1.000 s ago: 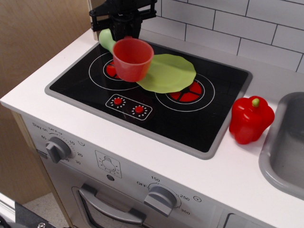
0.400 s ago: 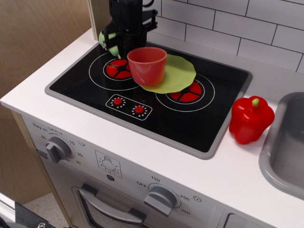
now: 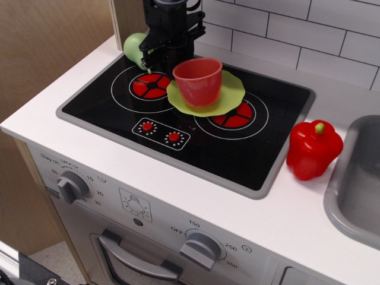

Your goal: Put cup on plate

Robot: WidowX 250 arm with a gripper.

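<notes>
Red-orange cup (image 3: 199,81) upright over the plate (image 3: 233,95), tool (image 3: 172,50) just behind-left.

oven knob (image 3: 200,248): off, 150, 250, 350.

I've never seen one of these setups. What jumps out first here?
A red-orange cup stands upright on a light-green plate in the middle of a black toy stovetop, with the robot's dark tool right behind it. Off to the right, a glossy red bell pepper sits on the white counter beside a grey sink.
</notes>
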